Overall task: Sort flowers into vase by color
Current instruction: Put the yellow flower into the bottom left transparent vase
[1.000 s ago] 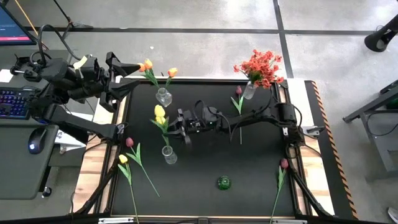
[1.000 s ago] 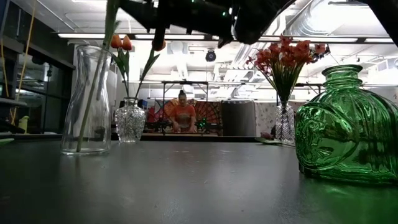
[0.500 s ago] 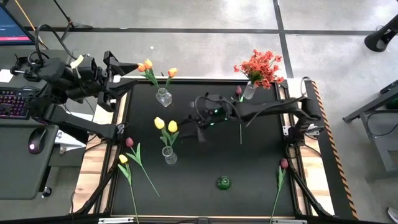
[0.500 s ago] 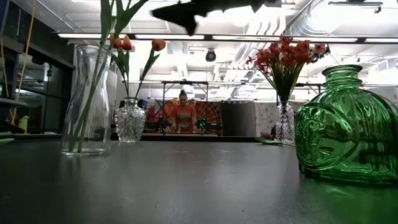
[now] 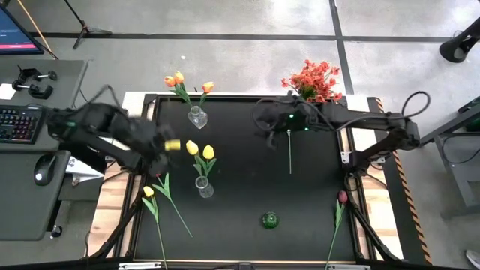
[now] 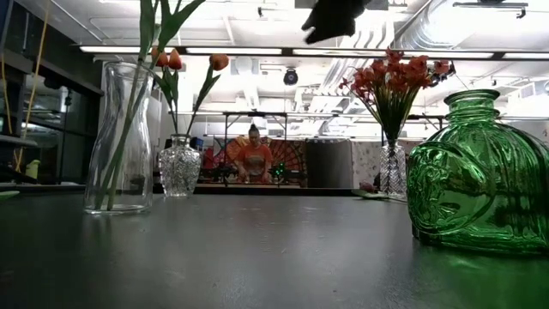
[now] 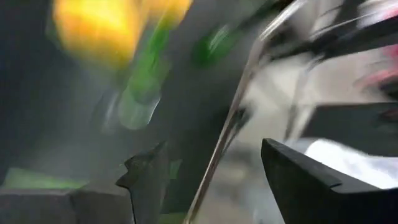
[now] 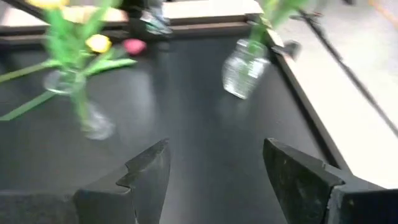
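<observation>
High view: two yellow tulips [image 5: 199, 151] stand in the clear vase [image 5: 204, 187]; left gripper [image 5: 166, 145] beside them. Right wrist view: right gripper [image 8: 214, 171] fingers parted, empty. Left wrist view: fingers spread, empty.

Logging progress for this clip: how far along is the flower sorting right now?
Done: two yellow tulips stand in the middle vase, three orange tulips in the rear vase, and the red-orange spray in its own. In hand: nothing; the right gripper and the left gripper both have empty, open jaws. Left: the pink tulip, another pink and a yellow at the left edge, and the green vase, holding no flowers.
</observation>
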{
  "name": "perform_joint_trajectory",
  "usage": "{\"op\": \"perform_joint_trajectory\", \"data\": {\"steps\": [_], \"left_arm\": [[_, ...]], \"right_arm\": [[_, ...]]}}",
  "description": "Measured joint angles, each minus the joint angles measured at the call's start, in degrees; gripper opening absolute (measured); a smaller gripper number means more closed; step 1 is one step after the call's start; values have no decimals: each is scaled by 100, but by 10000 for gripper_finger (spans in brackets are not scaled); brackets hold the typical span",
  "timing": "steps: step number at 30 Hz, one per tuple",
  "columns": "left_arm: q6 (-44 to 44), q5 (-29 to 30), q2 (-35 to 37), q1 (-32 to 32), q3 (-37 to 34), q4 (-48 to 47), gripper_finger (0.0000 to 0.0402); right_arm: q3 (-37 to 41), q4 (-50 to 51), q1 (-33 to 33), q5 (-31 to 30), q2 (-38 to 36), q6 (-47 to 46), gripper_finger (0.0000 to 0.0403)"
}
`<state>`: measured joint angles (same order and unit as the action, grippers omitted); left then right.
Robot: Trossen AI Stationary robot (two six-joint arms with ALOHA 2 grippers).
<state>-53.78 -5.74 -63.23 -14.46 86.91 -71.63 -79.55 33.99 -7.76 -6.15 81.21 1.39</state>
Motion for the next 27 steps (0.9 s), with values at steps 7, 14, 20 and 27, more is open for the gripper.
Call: {"op": "perform_joint_trajectory", "data": {"steps": [7,14,20,27], "left_arm": [[-3574,635,-798,-1466,0,-1890,239],[-6006,304,-1418,-2300,-731,-1698,239],[-7365,-476,-1855,-3123,-1528,-811,239],[-8324,-438,-1843,-3676,-2930,1685,239]], "right_arm": [[0,544,-189,-334,-249,0,243],[44,504,-328,-174,-155,361,243],[253,567,-462,311,-126,615,243],[293,837,-446,619,-122,-24,243]]}}
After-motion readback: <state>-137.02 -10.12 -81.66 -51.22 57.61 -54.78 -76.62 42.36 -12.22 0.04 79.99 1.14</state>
